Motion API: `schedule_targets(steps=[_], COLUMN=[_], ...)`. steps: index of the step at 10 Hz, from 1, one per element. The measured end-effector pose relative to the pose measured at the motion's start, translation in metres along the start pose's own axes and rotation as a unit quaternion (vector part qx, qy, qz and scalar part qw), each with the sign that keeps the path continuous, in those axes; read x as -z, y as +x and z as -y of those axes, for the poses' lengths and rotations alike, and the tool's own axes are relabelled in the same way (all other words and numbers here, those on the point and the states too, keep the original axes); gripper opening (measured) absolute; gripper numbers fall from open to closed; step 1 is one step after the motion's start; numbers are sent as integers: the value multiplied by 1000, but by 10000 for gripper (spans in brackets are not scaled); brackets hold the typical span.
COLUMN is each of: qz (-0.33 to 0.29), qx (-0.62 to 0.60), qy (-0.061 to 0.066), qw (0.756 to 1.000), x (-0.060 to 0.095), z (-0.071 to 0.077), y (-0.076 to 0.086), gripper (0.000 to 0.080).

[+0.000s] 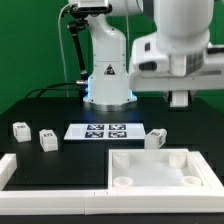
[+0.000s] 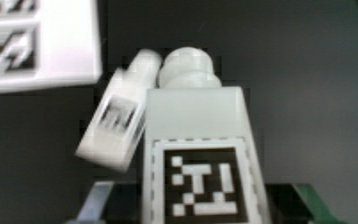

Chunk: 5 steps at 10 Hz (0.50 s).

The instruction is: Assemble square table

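Gripper (image 1: 180, 99) fingers (image 2: 108, 201) partly closed, blocky white plastic leg (image 2: 195, 140) w/ b&w tag btwn them, gripped, at 12 o'clock of rimmed square top (image 1: 155, 172), round corner sockets.

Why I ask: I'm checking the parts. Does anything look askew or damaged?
Nothing looks broken or spilled. The square top lies flat, sockets empty. One oddity: in the wrist view a second leg sits tilted beside the near leg; blur hides whether they touch.

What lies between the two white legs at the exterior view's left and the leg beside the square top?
The marker board lies there, flat, apart from the left legs and the right leg. The exterior view shows it.
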<state>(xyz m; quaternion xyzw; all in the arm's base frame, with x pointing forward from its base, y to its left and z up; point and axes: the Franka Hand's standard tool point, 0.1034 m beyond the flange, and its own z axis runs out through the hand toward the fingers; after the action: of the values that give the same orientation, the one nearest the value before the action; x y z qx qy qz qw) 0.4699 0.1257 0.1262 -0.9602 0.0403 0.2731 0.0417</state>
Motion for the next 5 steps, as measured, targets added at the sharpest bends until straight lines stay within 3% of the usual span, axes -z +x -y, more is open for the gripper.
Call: schedule_targets(steps=[2,5], qz=[-63,-179], qx=[-4,2], qy=[7,18], qw=[998,984], x=[-4,4], z=[6,9], y=[3,12], gripper=[290,290])
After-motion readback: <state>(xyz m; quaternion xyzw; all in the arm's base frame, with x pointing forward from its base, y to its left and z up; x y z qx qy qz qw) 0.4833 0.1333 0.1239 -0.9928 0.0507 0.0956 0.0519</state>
